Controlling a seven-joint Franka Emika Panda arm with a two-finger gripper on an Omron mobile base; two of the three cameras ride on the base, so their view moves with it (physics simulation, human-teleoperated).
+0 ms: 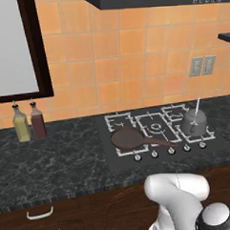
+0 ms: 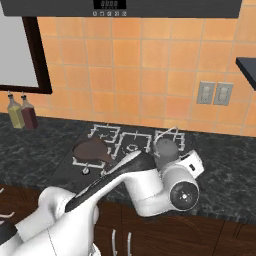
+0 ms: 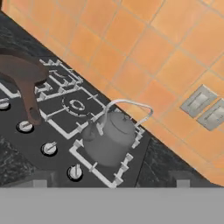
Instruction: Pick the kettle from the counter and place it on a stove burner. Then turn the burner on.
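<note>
Front-row knobs (image 3: 75,172) nearest, at six o'clock below kettle (image 3: 109,138). Kettle seated upright on right-hand stove burner (image 3: 124,162), apparently released. Gripper (image 3: 111,186) jaws spread wide, clear of it. Frying pan (image 1: 130,138) at nine o'clock.

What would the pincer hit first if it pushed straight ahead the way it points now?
Most likely the kettle, which sits on the right-hand stove burner right in the middle of the hand view, its wire handle nearest the line. Depth is hard to judge.

Dull-grey kettle (image 3: 109,139), brown pan (image 1: 128,138)
</note>
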